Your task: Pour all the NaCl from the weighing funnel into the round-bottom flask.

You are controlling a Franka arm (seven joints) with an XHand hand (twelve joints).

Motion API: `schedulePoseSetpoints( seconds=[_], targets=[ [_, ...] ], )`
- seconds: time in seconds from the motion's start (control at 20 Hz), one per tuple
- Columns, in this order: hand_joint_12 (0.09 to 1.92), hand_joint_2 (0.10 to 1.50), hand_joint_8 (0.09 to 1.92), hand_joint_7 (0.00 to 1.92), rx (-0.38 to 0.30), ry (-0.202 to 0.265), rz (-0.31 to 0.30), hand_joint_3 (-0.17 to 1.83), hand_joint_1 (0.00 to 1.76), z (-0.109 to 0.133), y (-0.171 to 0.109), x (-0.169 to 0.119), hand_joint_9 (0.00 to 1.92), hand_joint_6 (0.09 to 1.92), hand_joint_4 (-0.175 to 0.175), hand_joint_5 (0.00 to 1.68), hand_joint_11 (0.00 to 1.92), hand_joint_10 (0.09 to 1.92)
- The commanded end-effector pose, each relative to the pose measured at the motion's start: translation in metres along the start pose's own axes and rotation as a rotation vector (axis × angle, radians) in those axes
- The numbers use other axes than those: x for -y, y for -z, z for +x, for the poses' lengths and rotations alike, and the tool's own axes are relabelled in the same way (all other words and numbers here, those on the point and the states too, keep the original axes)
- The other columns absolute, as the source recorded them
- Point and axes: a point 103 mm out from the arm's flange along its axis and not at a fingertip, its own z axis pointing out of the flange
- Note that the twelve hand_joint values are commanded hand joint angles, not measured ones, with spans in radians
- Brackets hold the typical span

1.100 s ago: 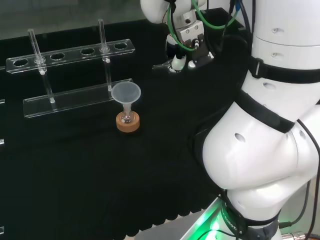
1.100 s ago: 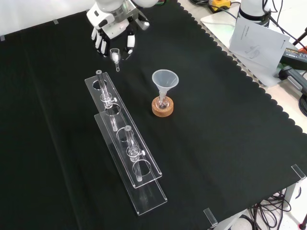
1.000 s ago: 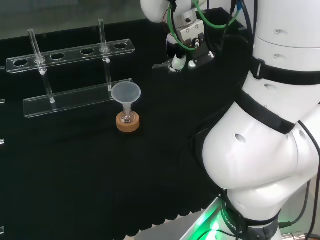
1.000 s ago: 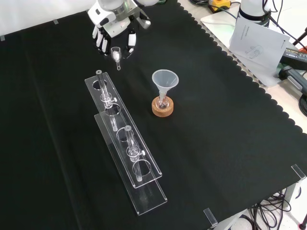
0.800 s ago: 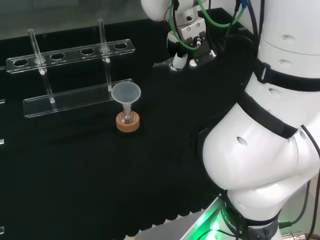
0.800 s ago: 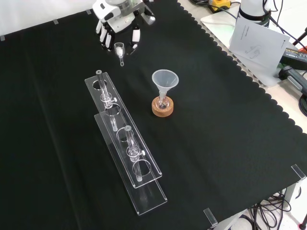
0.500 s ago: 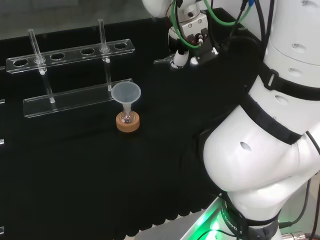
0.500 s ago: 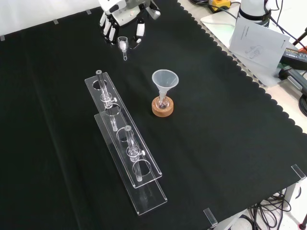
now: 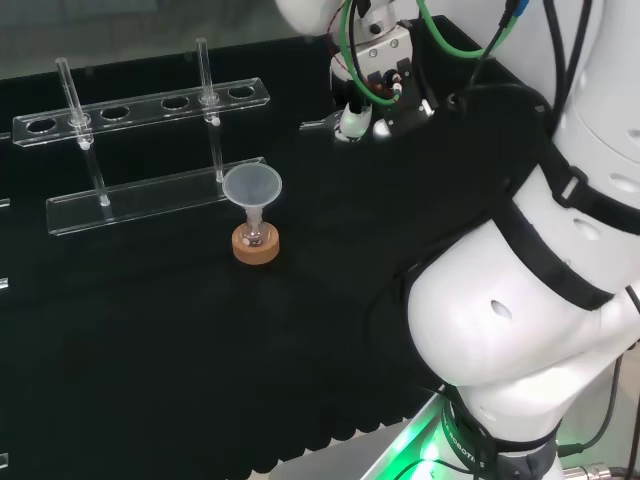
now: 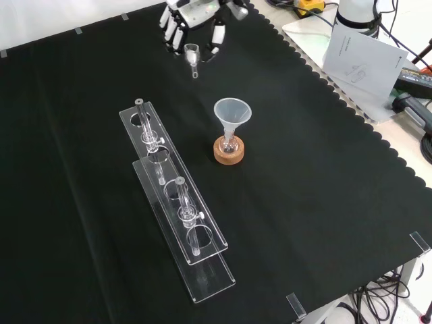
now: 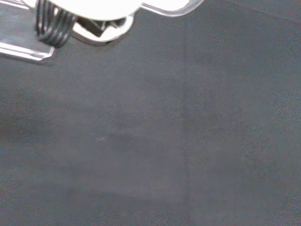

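Note:
High over the far end of the cloth, the hand (image 10: 197, 19) is shut on a small clear weighing funnel (image 10: 193, 56), its fingers curled round the cup and its stem pointing down toward the rack. The head view has the hand (image 9: 378, 98) right of and beyond the flask, the weighing funnel (image 9: 322, 125) sticking out to its left. The small round-bottom flask (image 10: 229, 142) stands on a cork ring (image 10: 229, 154) with a clear plastic funnel (image 10: 232, 111) in its neck. I cannot tell what the weighing funnel holds. In the head view the flask (image 9: 255, 236) sits mid-cloth.
One long clear test-tube rack (image 10: 177, 202) with two upright rods stands left of the flask in the front view, and behind it (image 9: 140, 105) in the head view. Papers (image 10: 361, 57) and cables lie off the cloth's right edge. The wrist view looks onto black cloth (image 11: 150, 141).
The hand has risen and carried the weighing funnel to the right in the front view, nearer the line of the flask. Flask, funnel and rack have not moved.

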Motion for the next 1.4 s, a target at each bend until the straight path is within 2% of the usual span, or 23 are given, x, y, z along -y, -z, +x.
schedulePoseSetpoints(
  seconds=[0.05, 0.45, 1.4],
  targets=[
    [1.05, 0.67, 0.61, 0.79, 0.036, -0.008, 0.03, 0.59, 1.13, 0.03, 0.005, 0.033, 1.1, 0.53, 0.175, 1.34, 0.79, 0.29],
    [1.05, 0.67, 0.61, 0.79, 0.073, -0.014, 0.059, 0.59, 1.13, 0.053, 0.004, 0.053, 1.1, 0.53, 0.175, 1.33, 0.79, 0.29],
    [1.05, 0.67, 0.61, 0.8, 0.191, -0.014, 0.093, 0.59, 1.13, 0.077, 0.004, 0.047, 1.11, 0.54, 0.175, 1.33, 0.79, 0.28]
  ],
)
